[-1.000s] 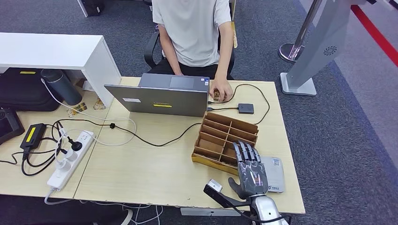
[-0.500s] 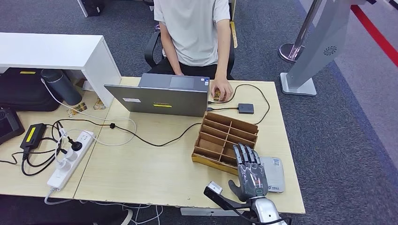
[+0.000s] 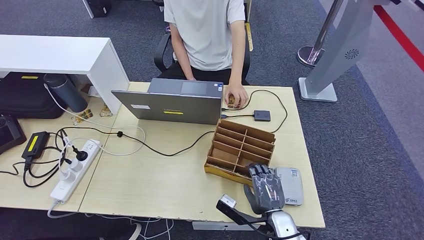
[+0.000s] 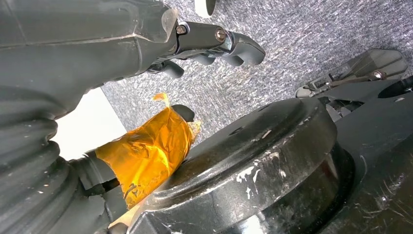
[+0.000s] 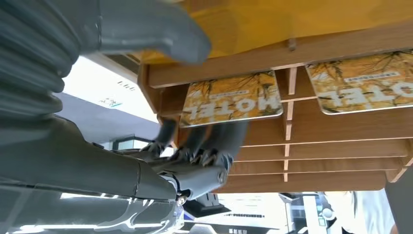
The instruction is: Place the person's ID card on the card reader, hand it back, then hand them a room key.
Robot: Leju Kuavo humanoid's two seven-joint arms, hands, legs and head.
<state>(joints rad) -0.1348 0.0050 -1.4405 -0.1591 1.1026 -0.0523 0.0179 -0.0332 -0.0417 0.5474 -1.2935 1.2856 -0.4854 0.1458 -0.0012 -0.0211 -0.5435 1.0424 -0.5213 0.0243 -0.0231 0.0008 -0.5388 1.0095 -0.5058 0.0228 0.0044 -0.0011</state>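
Your right robot hand [image 3: 266,188] sits over the near right corner of the light wooden surface [image 3: 165,175], palm down, its dark fingers [image 3: 261,171] curled forward to the near edge of the brown wooden compartment rack [image 3: 241,146]. In the right wrist view those fingers [image 5: 209,146] reach into the rack [image 5: 341,131] just beneath a yellow leaf-patterned card printed "MOTEL" [image 5: 233,99], which lies in one compartment; you cannot tell whether they touch it, and no grip on it is visible. A second card of the same print [image 5: 363,80] lies in the adjoining compartment, further from the fingers.

Immediately beside the right robot hand, on its outer side, lies the flat grey card reader [image 3: 291,185], partly covered by the hand. No ID card can be made out on it.

Beyond the rack from the hand stands an open grey laptop [image 3: 170,102], and a person in a pale grey T-shirt [image 3: 206,30] sits behind it with one hand [image 3: 235,96] resting on the surface. A small black box on a cable [image 3: 262,115] lies just past the rack's far corner.

Your left robot hand [image 4: 146,58] hangs over grey carpet [image 4: 302,29], its fingers [image 4: 219,41] loosely curled with nothing in them, orange tape wrapped on the thumb [image 4: 146,151].
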